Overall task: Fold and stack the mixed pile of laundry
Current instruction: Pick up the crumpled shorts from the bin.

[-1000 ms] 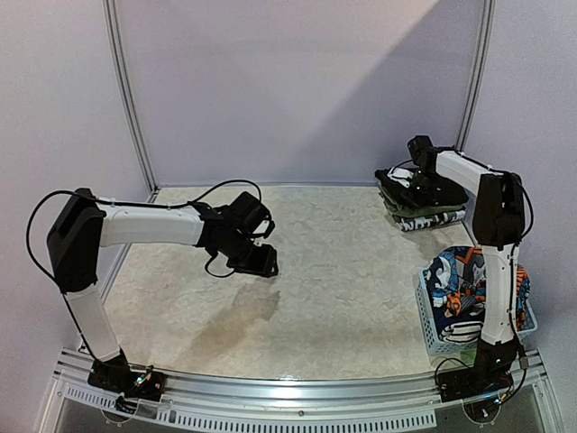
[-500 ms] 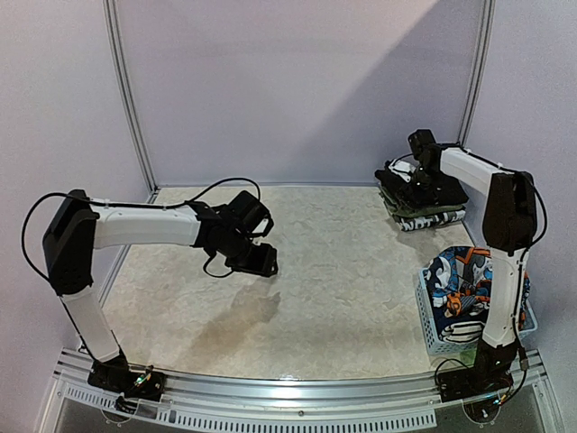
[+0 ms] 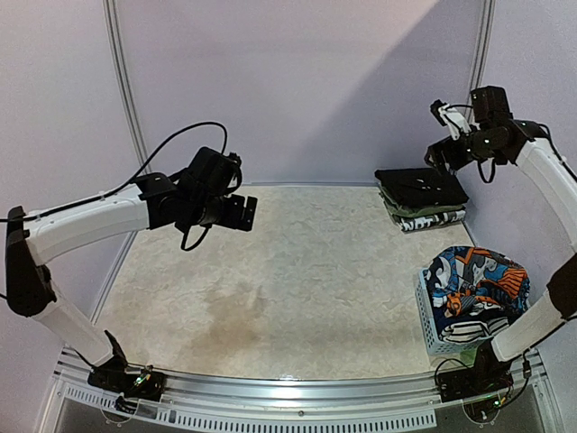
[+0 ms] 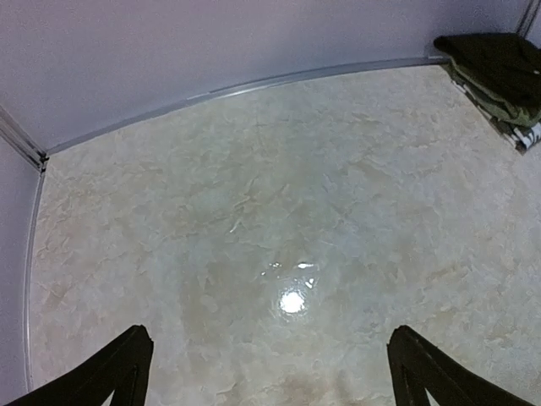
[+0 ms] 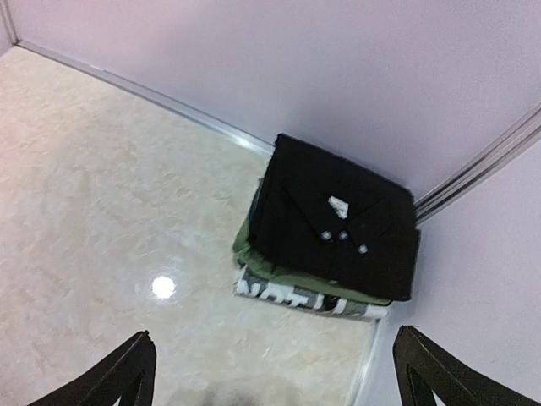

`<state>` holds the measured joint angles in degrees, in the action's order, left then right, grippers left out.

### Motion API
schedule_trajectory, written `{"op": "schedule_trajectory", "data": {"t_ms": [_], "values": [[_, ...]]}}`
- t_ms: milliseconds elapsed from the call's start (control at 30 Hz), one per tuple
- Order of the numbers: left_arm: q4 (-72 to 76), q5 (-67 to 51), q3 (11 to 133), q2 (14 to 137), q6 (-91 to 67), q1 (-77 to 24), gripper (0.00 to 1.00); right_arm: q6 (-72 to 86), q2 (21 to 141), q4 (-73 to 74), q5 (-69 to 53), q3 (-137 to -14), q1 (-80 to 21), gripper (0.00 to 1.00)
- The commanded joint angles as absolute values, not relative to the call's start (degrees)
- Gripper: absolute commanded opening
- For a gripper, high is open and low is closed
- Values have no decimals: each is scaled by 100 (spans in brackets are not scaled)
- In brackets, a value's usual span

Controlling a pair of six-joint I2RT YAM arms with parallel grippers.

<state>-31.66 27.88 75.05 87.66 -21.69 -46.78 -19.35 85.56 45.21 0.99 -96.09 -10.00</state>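
Note:
A folded stack sits in the back right corner, with a plain black garment (image 3: 420,185) (image 5: 338,220) on top. Under it lie an olive-green cloth (image 5: 254,252) and a black-and-white printed piece (image 5: 296,298). The stack (image 4: 497,72) also shows at the top right of the left wrist view. An orange-blue-white cartoon-print garment (image 3: 475,278) fills the basket. My right gripper (image 3: 444,135) (image 5: 275,372) hangs open high above the stack, holding nothing. My left gripper (image 3: 236,214) (image 4: 270,372) hovers open and empty over the bare left half of the table.
The pale blue lattice basket (image 3: 439,336) stands at the front right near the right arm's base. Walls and metal corner posts (image 3: 128,99) close in the table on three sides. A rail runs along the near edge (image 3: 297,397).
The right gripper let go of the black garment, opened and rose well above the stack. The left arm lifted and swung back to the left, its jaws spreading wide.

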Motion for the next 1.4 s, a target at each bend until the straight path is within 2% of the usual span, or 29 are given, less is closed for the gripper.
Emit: {"op": "schedule_trajectory", "data": {"t_ms": [0,133,233,400,700,933,1067,1167,1200,1367], "values": [[-2524,3331,6759,8256,-2217,-4681,100,-1616,8008,5946,-919,-8852,-411,99],[-2441,2734,6668,8290,-1980,-4684,100,-2408,7365,6508,-528,-7993,214,99],[-2581,2210,6760,8411,-1802,-4714,96,-3081,7111,6947,-316,-7626,593,94],[-2464,1622,6611,8429,-1692,-4778,86,-3810,7568,7748,-329,-7486,1250,86],[-2307,1403,6390,8405,-1761,-4834,83,-4231,8284,7291,344,-7478,1854,85],[-2327,1427,6331,8406,-1645,-4834,81,-4373,8751,7511,219,-7592,1881,63],[-2361,1466,6336,8405,-1610,-4830,80,-4362,8853,7703,203,-7742,1881,34],[-2397,1493,6354,8389,-1585,-4834,79,-4345,8812,7989,96,-8075,1883,6],[-2395,1498,6354,8385,-1582,-4830,79,-4342,8783,8071,90,-8224,1883,1],[-2436,1522,6372,8319,-1580,-4826,79,-4245,8527,8683,-565,-9563,1785,0]]}}
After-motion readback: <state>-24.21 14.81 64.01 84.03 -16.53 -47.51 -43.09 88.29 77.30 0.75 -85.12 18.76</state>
